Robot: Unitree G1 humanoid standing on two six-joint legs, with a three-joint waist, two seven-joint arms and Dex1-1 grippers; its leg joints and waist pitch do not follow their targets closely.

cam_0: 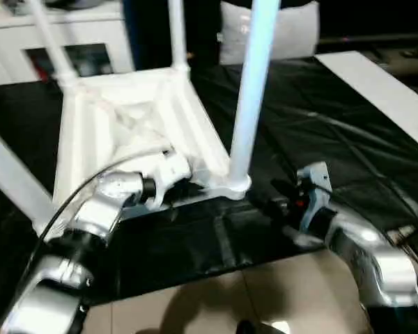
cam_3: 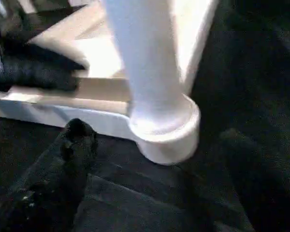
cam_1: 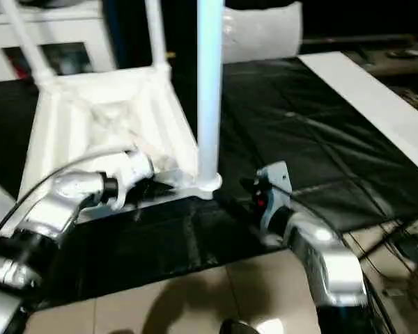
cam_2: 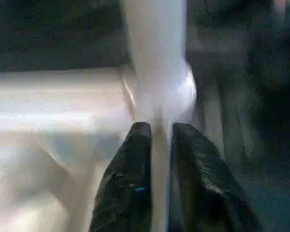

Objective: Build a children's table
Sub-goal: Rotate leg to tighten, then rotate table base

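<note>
On the black-covered desk, near its front edge, the children's table lies upside down, legs up.

No readable writing or brand shows anywhere. The left end effector has its two black fingers nearly together, pinching a thin white rib of the top's front edge just beside the corner socket, where a white tapered leg stands upright. The right end effector hovers over the black cover just beside that socket, apart from it; its fingers are about half spread.
</note>
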